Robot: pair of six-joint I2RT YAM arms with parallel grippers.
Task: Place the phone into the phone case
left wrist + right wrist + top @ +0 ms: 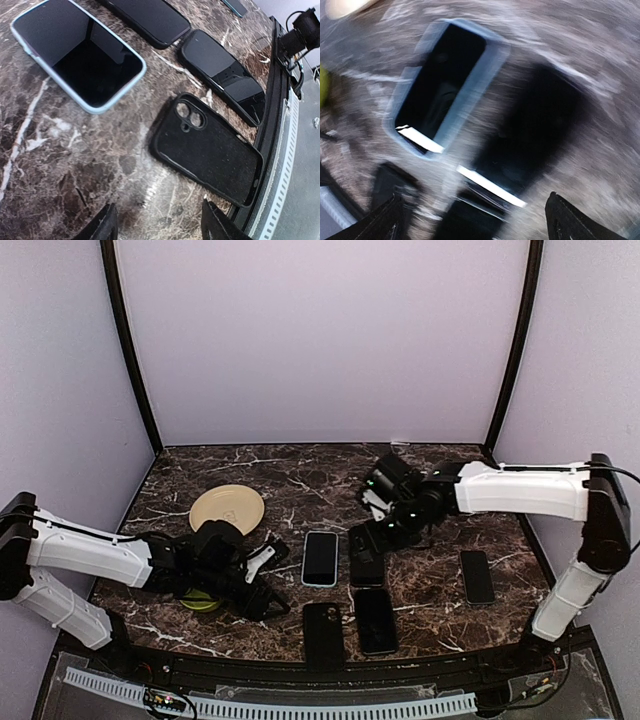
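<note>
Marble table (300,465), lavender walls (320,340), phone case (323,632)

The right wrist view was smeared by motion: the blue-cased phone (440,85) and the dark phone (530,135) beside it showed only as soft shapes, their details unreadable. Of the right gripper (475,215), only two finger stubs cleared the bottom edge. In the left wrist view the top edge cut off a black phone (150,17). From above, the left arm (100,560) hid most of a green object (200,602).
</note>
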